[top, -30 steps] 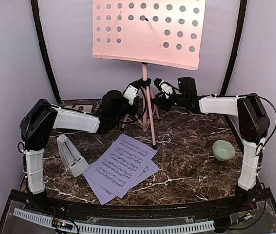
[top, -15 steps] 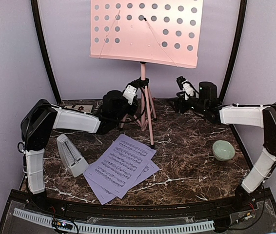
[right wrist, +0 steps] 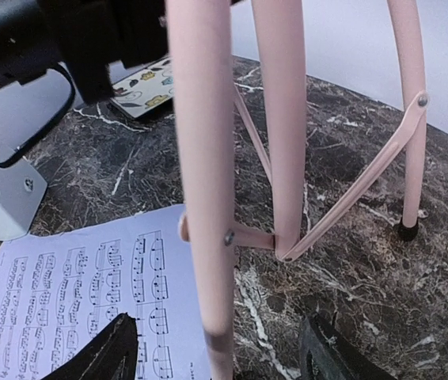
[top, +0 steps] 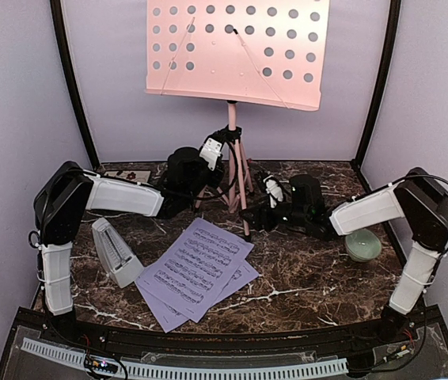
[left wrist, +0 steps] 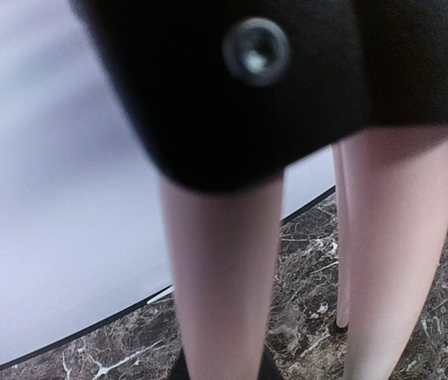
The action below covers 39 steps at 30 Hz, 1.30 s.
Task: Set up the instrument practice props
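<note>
The pink music stand (top: 236, 51) stands at the back, its tripod legs (top: 238, 178) on the marble. My left gripper (top: 212, 158) is at the black tripod hub. In the left wrist view it (left wrist: 224, 368) is closed round one pink leg (left wrist: 220, 277), with dark finger edges on both sides. My right gripper (top: 257, 215) is low and open. Its fingers (right wrist: 117, 352) straddle the front leg (right wrist: 204, 198) without touching it. Two lavender sheet-music pages (top: 196, 269) lie flat in front and also show in the right wrist view (right wrist: 74, 293). The white-grey metronome (top: 115, 252) stands at the left.
A pale green bowl (top: 363, 244) sits at the right, beside my right forearm. A floral tile (top: 121, 174) lies at the back left, behind my left arm. Lavender walls and black frame posts close in the back and sides.
My right arm has swung from behind the stand, out to the right, then forward and down to the front leg. The stand's desk shifted slightly. The left arm has stayed put.
</note>
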Tool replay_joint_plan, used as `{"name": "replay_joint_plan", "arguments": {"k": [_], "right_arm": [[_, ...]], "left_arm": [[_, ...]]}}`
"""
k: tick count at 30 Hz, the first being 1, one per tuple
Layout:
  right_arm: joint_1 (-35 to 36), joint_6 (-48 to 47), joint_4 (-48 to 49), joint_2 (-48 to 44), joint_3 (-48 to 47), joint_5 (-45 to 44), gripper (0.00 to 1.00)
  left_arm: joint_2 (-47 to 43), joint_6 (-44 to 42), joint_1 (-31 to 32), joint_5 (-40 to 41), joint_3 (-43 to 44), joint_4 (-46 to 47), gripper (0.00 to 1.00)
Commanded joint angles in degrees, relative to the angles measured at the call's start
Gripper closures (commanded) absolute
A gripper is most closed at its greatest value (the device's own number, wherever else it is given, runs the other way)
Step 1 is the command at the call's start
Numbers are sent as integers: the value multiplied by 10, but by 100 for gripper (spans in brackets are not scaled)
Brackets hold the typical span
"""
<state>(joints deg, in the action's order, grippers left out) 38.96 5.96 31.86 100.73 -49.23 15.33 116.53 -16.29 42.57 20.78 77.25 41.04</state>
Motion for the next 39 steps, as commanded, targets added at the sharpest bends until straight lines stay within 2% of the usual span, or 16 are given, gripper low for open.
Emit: {"name": "replay_joint_plan", "arguments": {"k": [1,3,5,11,13,14,18,22,25,29,33,39], "right_arm": [[4,20,49,42,-30,-30,32],[4,20,47,56,-42,-29,37],[4,19,43,63,-49,-28,46],[5,4,34,50,-30,-44,87],[5,-3,30,42,-24,-46,98],[5,-5,28,39,-21,-48,100],[4,-12,20,33,-18,-53,100],[4,-16,15,34,-17,-54,100],[4,-19,9,31,-16,-52,100],[4,-25,1,24,-15,-55,100],[2,-32,-12,21,-18,-55,100],[-4,-35,-24,20,-25,-50,100]], "left_arm": [[-12,4,-3,36,-6,-33,100],[-11,4,-3,34,-7,-33,100],[-10,3,-2,34,-5,-34,100],[-10,-15,-4,35,-6,-42,100],[-12,-16,-4,30,-6,-51,96],[-15,-15,-5,27,-7,-55,93],[-36,8,-10,-5,-15,-101,65],[-75,25,-21,-73,-57,-116,47],[-97,29,-32,-119,-82,-128,38],[-114,38,-53,-165,-112,-146,33],[-110,36,-78,-199,-120,-170,33],[-66,-11,-100,-254,-70,-231,43]]}}
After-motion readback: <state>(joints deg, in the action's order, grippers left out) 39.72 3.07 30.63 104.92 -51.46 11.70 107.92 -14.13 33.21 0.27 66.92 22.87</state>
